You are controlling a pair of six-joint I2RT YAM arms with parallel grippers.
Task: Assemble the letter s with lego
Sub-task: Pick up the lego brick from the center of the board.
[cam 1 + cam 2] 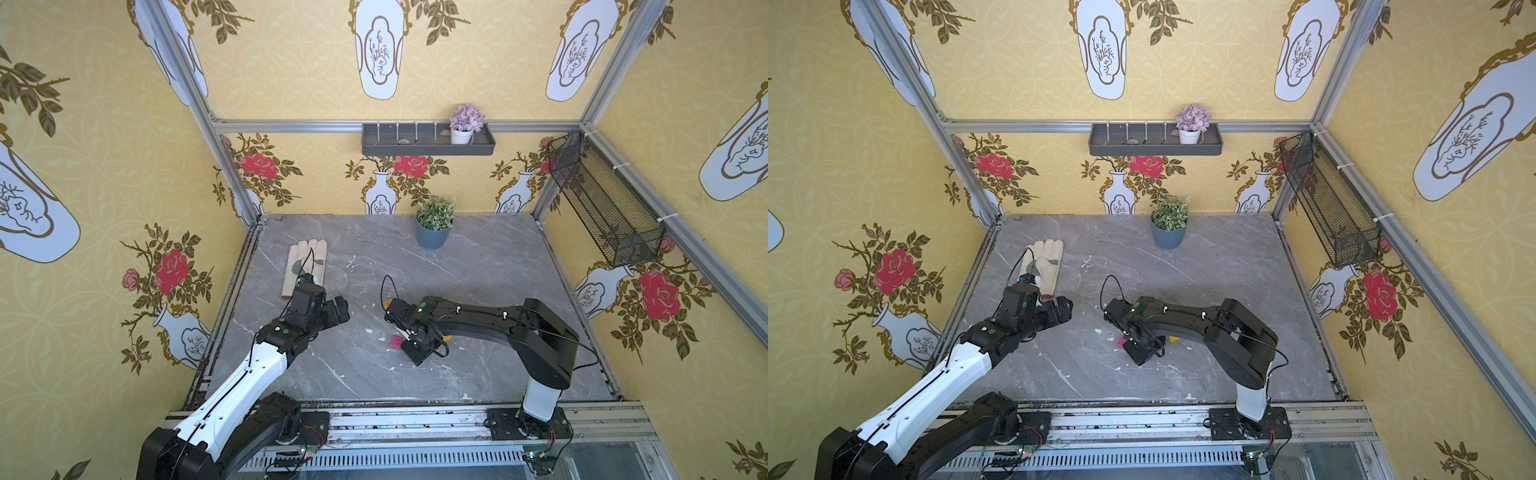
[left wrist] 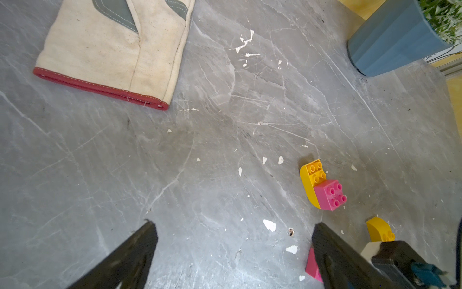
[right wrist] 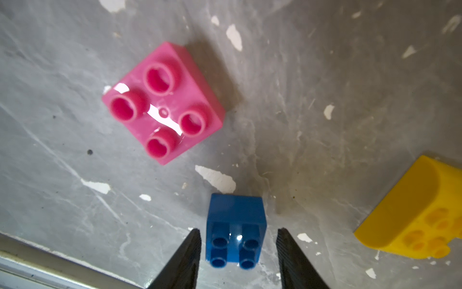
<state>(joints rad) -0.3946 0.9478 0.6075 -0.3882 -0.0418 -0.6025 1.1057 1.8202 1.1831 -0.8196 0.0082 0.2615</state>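
In the right wrist view a blue lego brick (image 3: pixel 236 232) lies on the grey table between the jaws of my right gripper (image 3: pixel 239 229). The jaws are open, with a narrow gap showing on each side of the brick. A loose pink brick (image 3: pixel 163 102) sits studs-up beyond it, and a yellow brick (image 3: pixel 412 215) lies off to one side. In the left wrist view a yellow brick (image 2: pixel 312 175) carries a pink brick (image 2: pixel 330 195) joined on top. My left gripper (image 2: pixel 233 224) hovers wide open over bare table, left of the bricks in a top view (image 1: pixel 340 309).
A cream work glove (image 1: pixel 305 266) lies at the back left of the table. A blue pot with a green plant (image 1: pixel 432 235) stands at the back middle. A grey shelf (image 1: pixel 428 141) and a black wire basket (image 1: pixel 602 203) hang on the walls.
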